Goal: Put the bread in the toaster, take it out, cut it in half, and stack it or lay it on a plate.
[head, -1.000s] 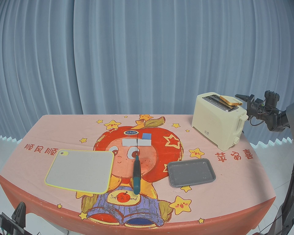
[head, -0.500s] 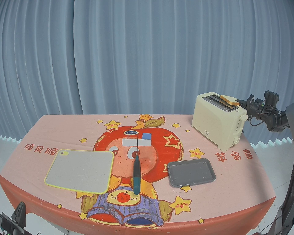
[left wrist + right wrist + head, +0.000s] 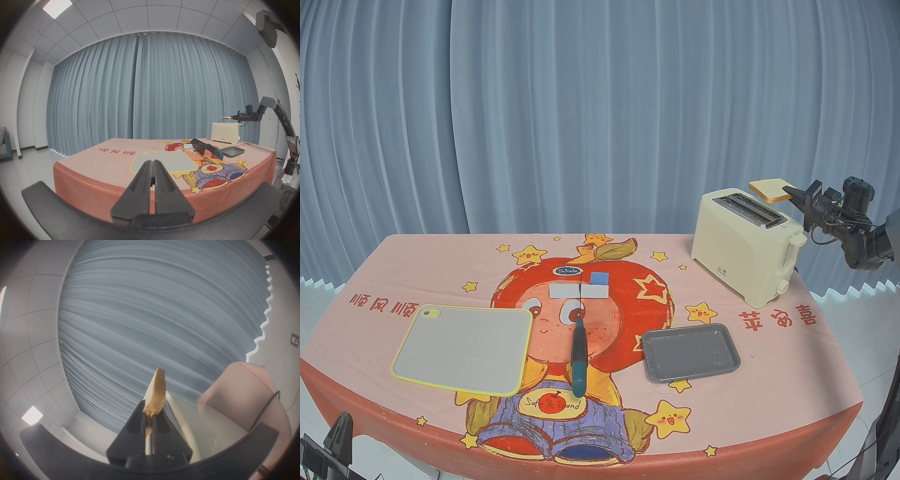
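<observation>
the right hand [image 3: 795, 193] is clamped on one edge of the bread [image 3: 771, 189]. the slice is held flat in the air, above the far right corner of the toaster [image 3: 745, 247] and apart from its top. the toaster stands at the far right of the table [image 3: 394, 275] with its slots facing up.

the dark grey tray [image 3: 690, 352] lies on the near side of the toaster, right of centre. the knife [image 3: 579, 356] lies at the centre of the table, with its teal handle toward the near edge and its blade pointing far. a white strip [image 3: 567, 290] and a blue square [image 3: 599, 279] lie flat beside the blade tip. the cutting board [image 3: 464, 349], grey with a yellow rim, lies left of the knife, near it but not touching.

the left hand [image 3: 153, 162] hangs low, off the near left edge of the table, with its fingers pressed together.
</observation>
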